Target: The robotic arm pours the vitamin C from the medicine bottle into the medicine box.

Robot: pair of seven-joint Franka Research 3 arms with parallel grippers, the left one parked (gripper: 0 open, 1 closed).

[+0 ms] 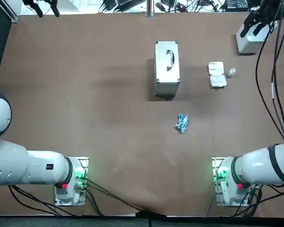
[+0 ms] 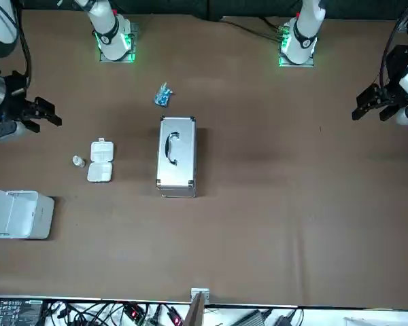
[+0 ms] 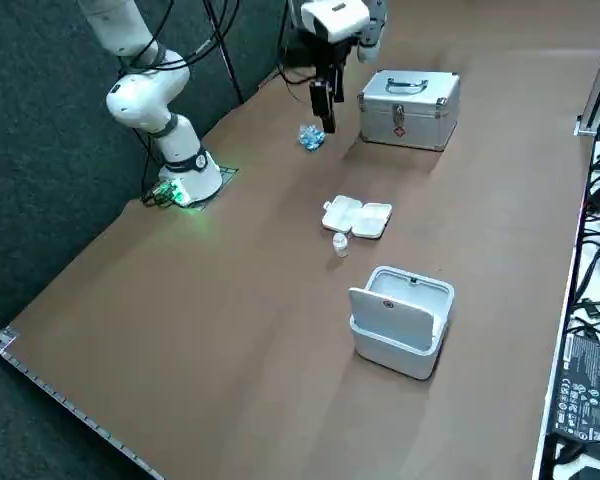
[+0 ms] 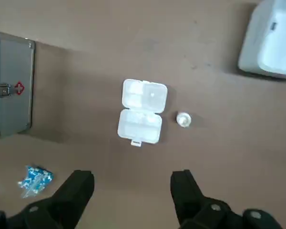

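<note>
High over the far right part of the desk point(image 1: 85, 94), the right pincer point(image 4: 132, 191) was held with its jaws spread wide and nothing between them, pointed down at the task's things. The approach was judged to be the step in hand: no grasp had yet been made and nothing had been poured. The medicine bottle point(image 4: 183, 119) was seen standing upright on the desk, just beside the medicine box point(image 4: 142, 111) but not touching it, on the side away from the metal first-aid case point(image 1: 166, 68). A small, pale, round bottle was shown from above; whether its cap was on could not be told. The medicine box was white and laid open flat, its two hinged halves facing up with compartments marked in them; nothing could be made out inside. For the next move, a descent was judged to be needed, with the jaws centred on the bottle and closed on its body. Care would be called for on the side next to the box, where little room was left for a finger. A blue packet point(image 1: 181, 123) lay well apart, nearer the arm's base.
</note>
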